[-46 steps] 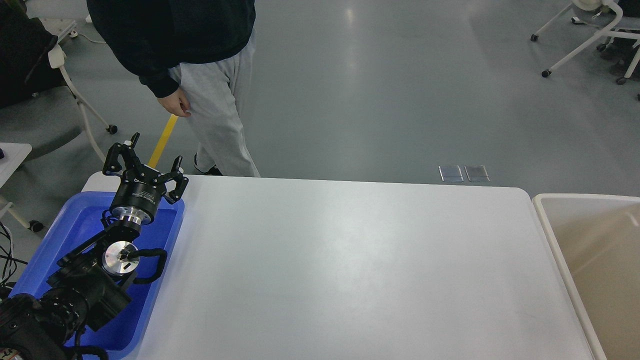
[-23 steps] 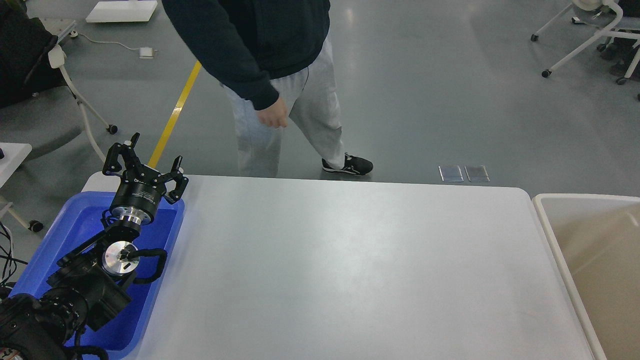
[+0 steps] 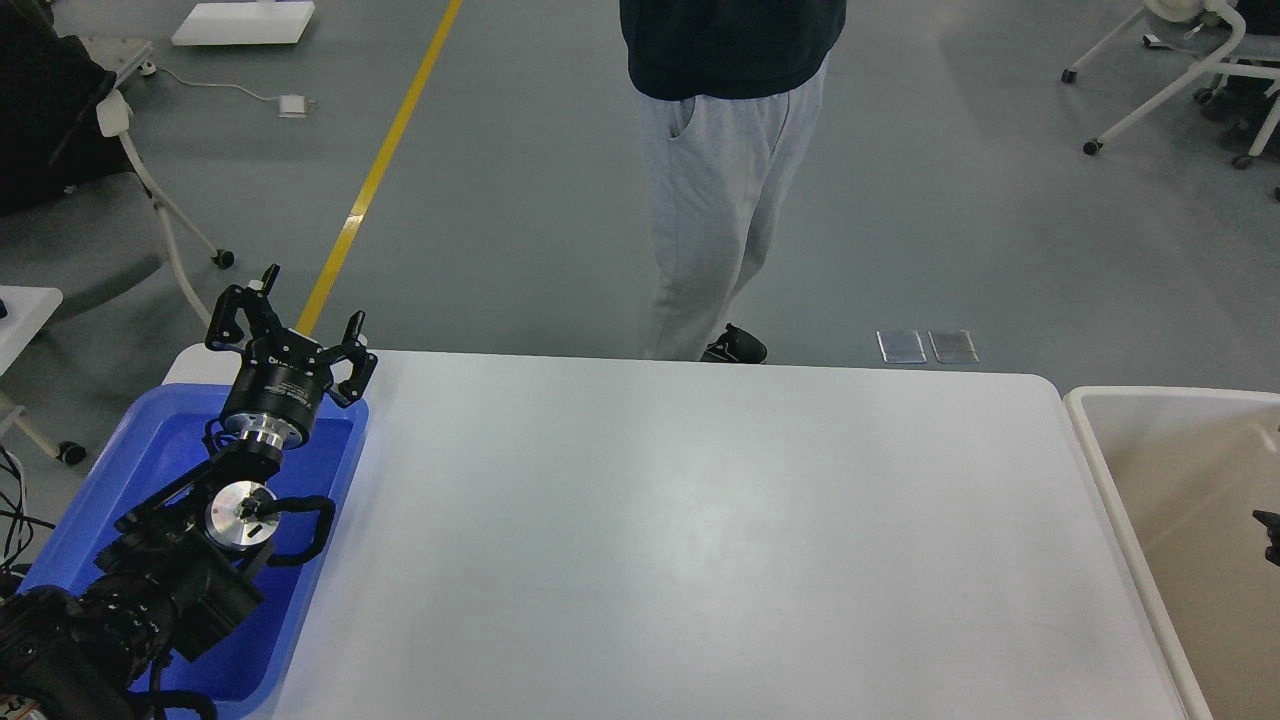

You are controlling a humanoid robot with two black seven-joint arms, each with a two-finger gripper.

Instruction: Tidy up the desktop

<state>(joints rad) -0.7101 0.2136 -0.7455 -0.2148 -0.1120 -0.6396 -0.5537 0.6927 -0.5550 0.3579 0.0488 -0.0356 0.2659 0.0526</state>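
The desktop [image 3: 700, 520] is a wide white tabletop with rounded corners, and nothing lies on it. My left gripper [image 3: 295, 320] is open and empty, held over the far end of the blue tray [image 3: 120, 470] at the table's left end. A small dark part of my right arm [image 3: 1268, 535] shows at the right edge over the beige bin [image 3: 1090, 410]. Its fingers cannot be told apart.
A person [image 3: 730, 180] in grey trousers and a dark top stands just beyond the table's far edge, near the middle. Wheeled chairs stand at the far left [image 3: 150, 190] and far right [image 3: 1180, 70]. A yellow floor line [image 3: 380, 170] runs behind the table.
The person has walked from the far left to the middle behind the table. A small dark part of my right arm has come in at the right edge. My left arm has not moved.
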